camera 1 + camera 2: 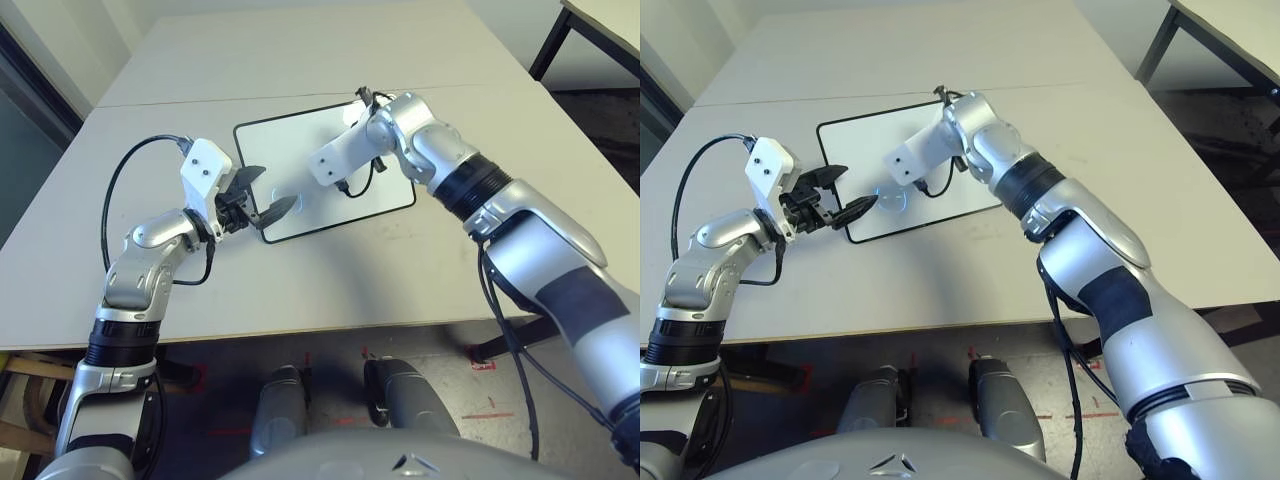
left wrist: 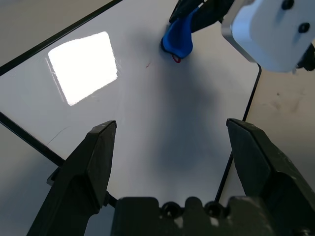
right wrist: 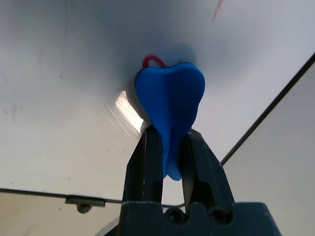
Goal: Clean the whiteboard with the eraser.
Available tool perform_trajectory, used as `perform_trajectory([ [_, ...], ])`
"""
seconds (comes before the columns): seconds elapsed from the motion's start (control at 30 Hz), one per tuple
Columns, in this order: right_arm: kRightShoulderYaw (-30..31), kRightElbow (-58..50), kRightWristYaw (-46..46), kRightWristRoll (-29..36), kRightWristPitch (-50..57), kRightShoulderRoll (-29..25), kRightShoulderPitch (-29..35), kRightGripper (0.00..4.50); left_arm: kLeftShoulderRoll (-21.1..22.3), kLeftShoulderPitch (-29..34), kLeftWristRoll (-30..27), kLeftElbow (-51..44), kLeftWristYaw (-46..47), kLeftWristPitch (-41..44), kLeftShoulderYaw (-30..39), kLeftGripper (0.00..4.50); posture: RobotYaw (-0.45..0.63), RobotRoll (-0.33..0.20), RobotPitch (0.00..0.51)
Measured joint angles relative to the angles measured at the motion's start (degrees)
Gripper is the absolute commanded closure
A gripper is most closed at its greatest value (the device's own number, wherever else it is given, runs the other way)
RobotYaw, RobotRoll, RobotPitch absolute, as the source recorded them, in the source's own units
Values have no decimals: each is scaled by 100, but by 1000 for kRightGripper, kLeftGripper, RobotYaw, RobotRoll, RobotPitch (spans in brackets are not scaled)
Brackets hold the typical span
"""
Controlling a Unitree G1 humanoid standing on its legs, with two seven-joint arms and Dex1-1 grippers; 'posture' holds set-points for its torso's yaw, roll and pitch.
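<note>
Right wrist view: the right pincer [image 3: 172, 135] is closed firmly on the blue eraser [image 3: 171, 96], over the whiteboard [image 3: 74, 132]; the left pincer [image 2: 171, 123] gapes wide, empty, above the board's left side.

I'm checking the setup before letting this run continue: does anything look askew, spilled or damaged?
Nothing looks spilled or broken. The whiteboard lies askew to the table's front edge, and a red cord loop peeks out beside the blue eraser, likely just part of it.
</note>
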Motion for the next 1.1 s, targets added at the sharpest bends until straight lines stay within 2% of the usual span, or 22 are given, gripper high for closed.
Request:
perform_trajectory([
  [0.4, 14, -323, 45, -153, -7, 28, 240, 4151, -2, 5, 0, 1, 1, -1, 2, 0, -42, 0, 93],
  [0.87, -27, 1147, -686, -44, -229, 12, -493, 4153, -21, 0, 4, 19, -1, -59, 2, 0, -50, 0, 75],
  [1.1, -127, 1419, -755, 153, -274, -143, -600, 4156, -23, -43, 9, 120, -3, -93, 0, 0, -59, 0, 71],
])
